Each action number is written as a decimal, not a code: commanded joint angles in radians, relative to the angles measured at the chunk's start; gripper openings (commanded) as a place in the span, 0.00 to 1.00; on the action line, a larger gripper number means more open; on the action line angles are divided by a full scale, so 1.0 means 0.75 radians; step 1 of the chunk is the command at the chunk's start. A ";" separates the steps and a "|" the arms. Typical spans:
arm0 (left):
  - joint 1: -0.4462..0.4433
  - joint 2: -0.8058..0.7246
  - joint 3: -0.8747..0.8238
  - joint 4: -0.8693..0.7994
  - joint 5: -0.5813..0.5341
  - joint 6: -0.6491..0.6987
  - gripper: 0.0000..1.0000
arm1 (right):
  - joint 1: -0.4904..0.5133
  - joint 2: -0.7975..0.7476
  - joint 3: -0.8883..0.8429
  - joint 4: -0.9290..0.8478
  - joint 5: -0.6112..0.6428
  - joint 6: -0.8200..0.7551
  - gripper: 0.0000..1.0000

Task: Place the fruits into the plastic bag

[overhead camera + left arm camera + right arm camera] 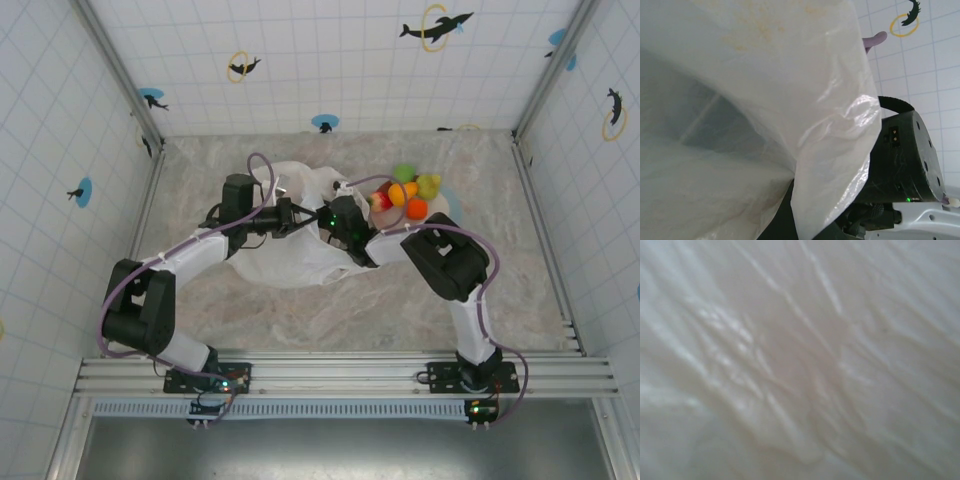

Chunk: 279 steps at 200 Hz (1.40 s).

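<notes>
The white plastic bag (285,250) lies crumpled mid-table between my two arms. My left gripper (294,216) is shut on the bag's upper edge; in the left wrist view the film (765,100) drapes over the fingers. My right gripper (336,220) reaches into the bag's right side, its fingers hidden by plastic, and the right wrist view has blurred bag film (800,360) close up. A pile of fruits (405,192) sits just right of the bag: a green lime (404,172), an orange (416,208), a red apple (380,201) and a yellow-green piece (429,185).
The right arm's black wrist housing (905,155) sits close beside my left gripper. Tiled walls close the table in at the back (330,70) and both sides. Bare marble tabletop (330,310) lies in front of the bag.
</notes>
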<state>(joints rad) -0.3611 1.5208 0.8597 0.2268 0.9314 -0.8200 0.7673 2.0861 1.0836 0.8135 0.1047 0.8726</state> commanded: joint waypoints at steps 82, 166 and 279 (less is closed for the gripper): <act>0.030 -0.013 -0.019 0.026 0.016 0.005 0.00 | -0.049 -0.334 -0.264 -0.067 -0.461 -0.264 0.78; 0.034 0.007 -0.019 0.003 0.006 0.021 0.00 | -0.054 -0.512 -0.353 -0.700 -0.219 -0.371 0.68; 0.034 0.004 -0.019 -0.004 0.014 0.022 0.00 | -0.076 -0.319 -0.318 -0.505 -0.297 -0.115 0.58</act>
<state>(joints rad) -0.3401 1.5192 0.8494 0.2325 0.9375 -0.8188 0.7120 1.8168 0.8162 0.3775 -0.1272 0.7483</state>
